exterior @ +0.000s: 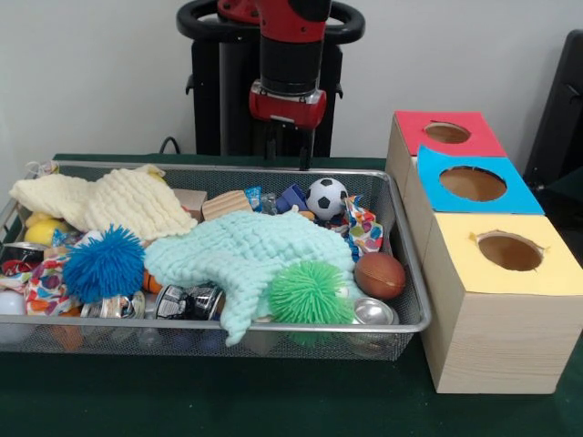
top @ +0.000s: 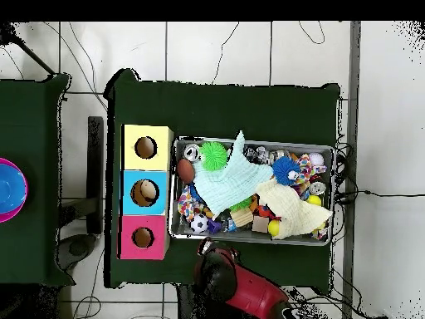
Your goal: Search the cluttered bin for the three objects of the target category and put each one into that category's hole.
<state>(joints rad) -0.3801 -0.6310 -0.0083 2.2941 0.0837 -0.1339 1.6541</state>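
Observation:
The wire mesh bin sits on the green table, full of clutter; it also shows in the overhead view. The red-topped box's hole is at the far end of a row of three boxes right of the bin, and shows in the overhead view. My gripper hangs just behind the bin's far rim, above no object. In the overhead view it is just outside the bin's corner nearest the red box. It holds nothing that I can see.
The bin holds a mint cloth, a cream cloth, a blue spiky ball, a green spiky ball, a soccer ball, a brown ball, cans and wooden blocks. Blue-topped and yellow-topped boxes stand nearer.

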